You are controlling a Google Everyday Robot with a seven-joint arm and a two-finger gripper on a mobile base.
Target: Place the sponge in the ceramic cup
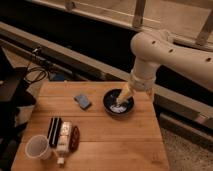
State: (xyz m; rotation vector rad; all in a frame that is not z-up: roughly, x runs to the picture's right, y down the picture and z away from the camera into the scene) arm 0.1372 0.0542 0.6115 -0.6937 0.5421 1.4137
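The sponge (82, 101), lying flat on the counter (125, 142) well apart from the ceramic cup (38, 147), is judged light and soft, best pinched across its narrow sides, while the tool (120, 101) is held spread wide and empty above the black bowl (119, 114).

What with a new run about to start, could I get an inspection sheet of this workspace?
surface: light wooden tabletop.
job's things: small flat blue-grey sponge lies on the wood; plain white ceramic cup stands at the near left corner, apart.
clutter: wide black bowl with white contents; black, white and brown bars beside the cup.
claw: open, over the bowl, sponge not held.
cables: black cables left of the table.
surroundings: metal rails behind.
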